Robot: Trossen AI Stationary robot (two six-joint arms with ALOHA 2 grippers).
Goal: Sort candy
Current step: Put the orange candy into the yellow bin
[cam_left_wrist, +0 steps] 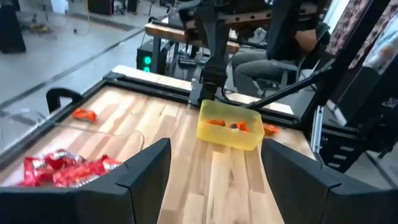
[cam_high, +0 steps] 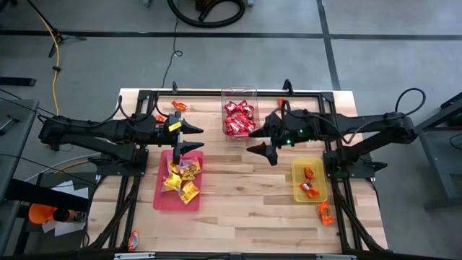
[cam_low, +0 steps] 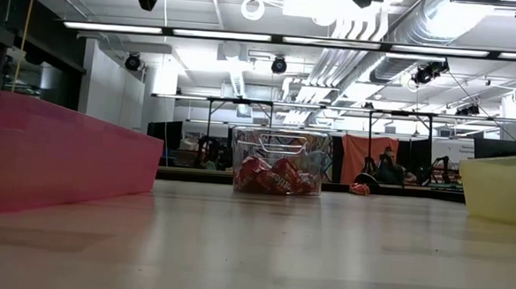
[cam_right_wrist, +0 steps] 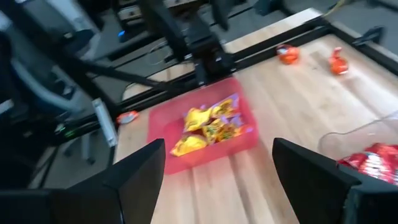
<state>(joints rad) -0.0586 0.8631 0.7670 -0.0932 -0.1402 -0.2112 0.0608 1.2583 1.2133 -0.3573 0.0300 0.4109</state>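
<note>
Red candy [cam_high: 239, 119] fills a clear tub [cam_high: 239, 94] at the table's far middle. Yellow candy [cam_high: 180, 177] lies in the pink tray [cam_high: 164, 198] on the left, orange candy [cam_high: 310, 182] in the yellow tray [cam_high: 298, 193] on the right. My left gripper [cam_high: 192, 139] hangs open above the pink tray's far end, with nothing between its fingers [cam_left_wrist: 143, 171]. My right gripper [cam_high: 254, 141] hangs open just in front of the tub, also holding nothing [cam_right_wrist: 217, 180].
Loose orange candy lies on the bare wood: two pieces [cam_high: 178, 106] [cam_high: 159, 118] at the far left, one [cam_high: 325, 212] near the yellow tray's front right, one [cam_high: 133, 240] at the near left edge. Black frame rails [cam_high: 216, 92] border the table.
</note>
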